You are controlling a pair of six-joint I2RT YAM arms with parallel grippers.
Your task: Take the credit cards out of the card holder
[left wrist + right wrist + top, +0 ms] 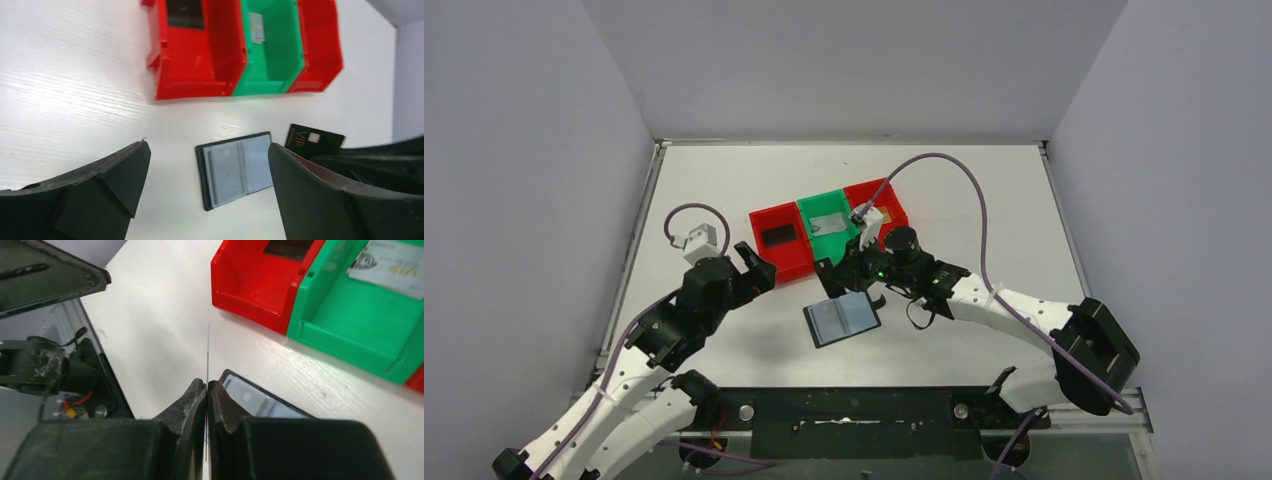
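Card holder (842, 320) lies open and flat on the white table (724, 180), grey-blue pocket side up, just near of the row of bins and between the two arms. Right gripper (206, 385) is pressed together, pinching a thin black card (312, 141). From the right wrist the card is edge-on, just a hairline between the pads; from the left wrist its face shows gold VIP lettering. The card is outside the holder; can't tell if the two touch. Left gripper (209, 146) is spread wide with nothing between the jaws, hovering over the table left of the holder, close to the near corner of the left red bin (779, 240). That bin has a dark card (779, 236) lying in it. The green bin (829, 228) next to it holds a silver card (390, 265) marked VIP. Right red bin (879, 205) is touching the green one, with its contents mostly hidden by the right arm. A pale rectangle shows in one pocket of the holder; can't tell if it's a card.
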